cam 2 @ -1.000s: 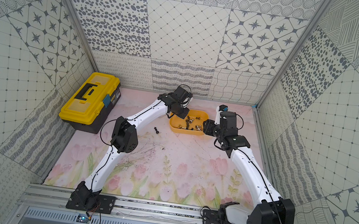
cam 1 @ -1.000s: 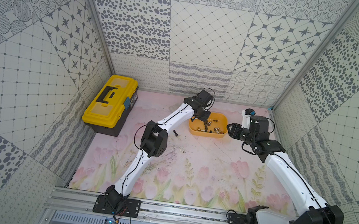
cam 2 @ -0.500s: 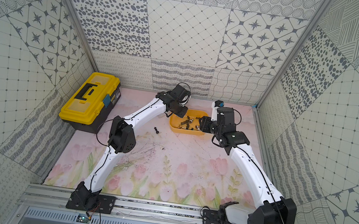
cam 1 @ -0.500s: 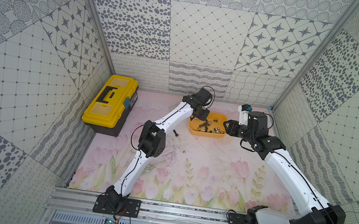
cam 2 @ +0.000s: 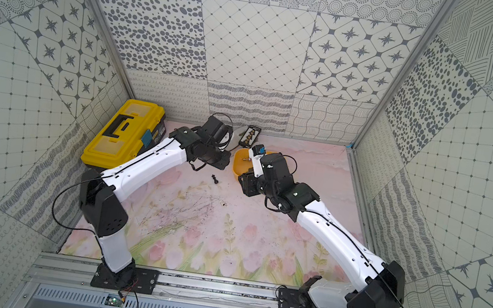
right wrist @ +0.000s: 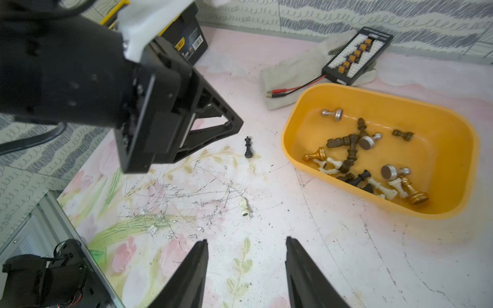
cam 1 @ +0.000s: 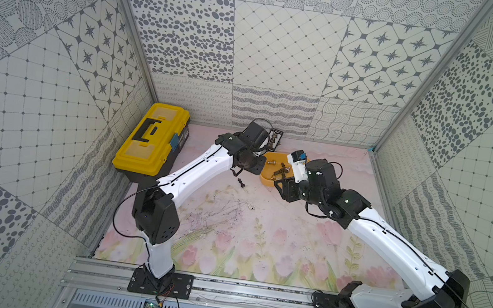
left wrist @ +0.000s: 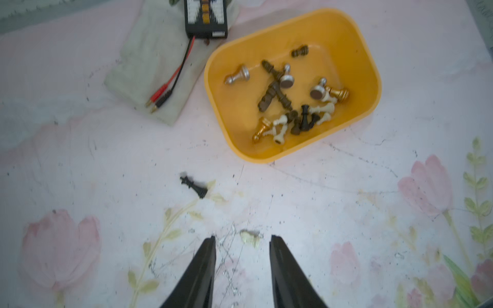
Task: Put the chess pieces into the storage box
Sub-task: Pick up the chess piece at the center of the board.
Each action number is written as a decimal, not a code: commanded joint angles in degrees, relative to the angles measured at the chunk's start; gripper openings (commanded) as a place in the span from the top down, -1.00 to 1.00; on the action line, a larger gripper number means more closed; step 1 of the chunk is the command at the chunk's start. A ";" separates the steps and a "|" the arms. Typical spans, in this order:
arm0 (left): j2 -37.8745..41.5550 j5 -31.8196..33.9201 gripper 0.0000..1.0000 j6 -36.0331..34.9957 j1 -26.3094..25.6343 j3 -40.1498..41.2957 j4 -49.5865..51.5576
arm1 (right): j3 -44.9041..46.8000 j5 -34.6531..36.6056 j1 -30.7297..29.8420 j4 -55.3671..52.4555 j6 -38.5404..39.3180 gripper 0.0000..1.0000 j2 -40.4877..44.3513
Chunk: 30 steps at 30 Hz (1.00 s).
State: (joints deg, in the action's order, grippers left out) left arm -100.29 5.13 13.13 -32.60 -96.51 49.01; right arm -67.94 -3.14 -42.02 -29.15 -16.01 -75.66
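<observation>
Our left gripper (left wrist: 241,240) hangs open and empty, right gripper (right wrist: 246,240) likewise. Just ahead, a white piece (right wrist: 244,207) and a black piece (left wrist: 194,187) sit on the mat (left wrist: 346,213), outside the storage box (left wrist: 354,53) holding the other chess pieces (left wrist: 290,98). They look light, hard and slick, so we'd pinch each across its slim stem, gently, or it'll squirt out.

I see most chess pieces (left wrist: 293,106) lying in the storage box (left wrist: 373,80). A lone piece (left wrist: 194,187) sits on the mat (cam 1: 258,245) left of it, and a second piece (right wrist: 244,207) lies further forward. Behind the box, the case (right wrist: 357,56) rests on a cloth (right wrist: 293,69); the toolbox (cam 1: 151,141) is far left.
</observation>
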 commanded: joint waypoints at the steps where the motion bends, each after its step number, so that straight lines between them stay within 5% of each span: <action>1: 12.13 2.06 0.22 7.65 0.21 17.02 0.76 | 1.19 -0.82 -1.87 3.94 1.70 -0.03 -4.14; 14: 28.13 3.40 0.24 15.92 2.52 37.40 -0.15 | -1.21 -1.72 -2.66 7.92 8.13 0.06 -22.90; 30: 29.67 1.53 0.23 16.48 3.05 38.80 -1.68 | -6.82 -6.63 -2.69 9.21 7.30 0.14 -37.06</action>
State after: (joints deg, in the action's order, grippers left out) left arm -70.24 7.55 28.32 -30.20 -57.87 48.80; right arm -72.93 -8.60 -44.60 -21.41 -9.52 -110.69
